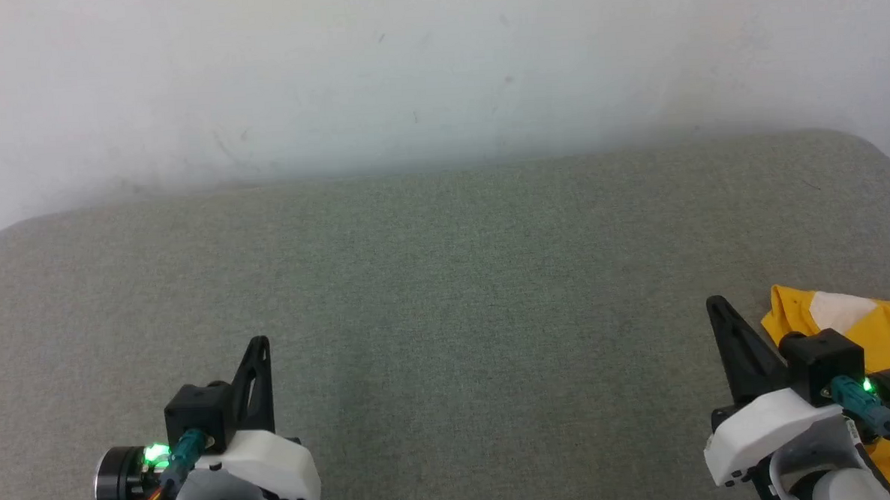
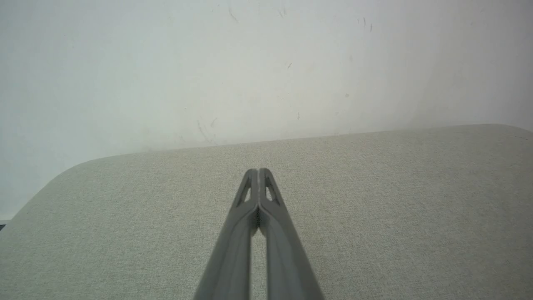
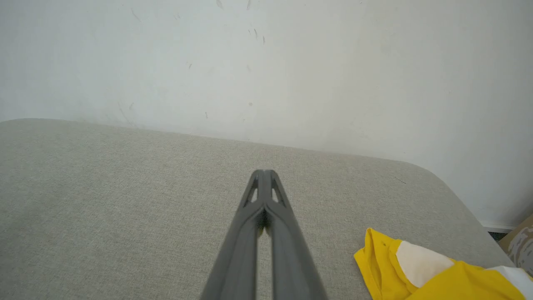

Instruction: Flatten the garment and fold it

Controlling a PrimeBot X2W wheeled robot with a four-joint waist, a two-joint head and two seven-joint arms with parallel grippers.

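Observation:
The garment point(image 1: 880, 329) is a bright yellow cloth with a white patch, lying bunched at the right edge of the grey fabric surface, partly behind my right arm. It also lies at the lower right of the right wrist view, garment point(image 3: 420, 271). My right gripper point(image 1: 716, 304) is shut with nothing in it, its fingertips just left of the cloth and apart from it; its own view has the fingers pressed together, right gripper point(image 3: 263, 173). My left gripper point(image 1: 260, 342) is shut and empty at the lower left, far from the cloth; left gripper point(image 2: 258, 171) hangs over bare fabric.
The grey fabric surface point(image 1: 446, 280) has rounded far corners and stops at a pale wall point(image 1: 437, 70) behind it. A bit of a brown box point(image 3: 522, 241) shows past the right corner.

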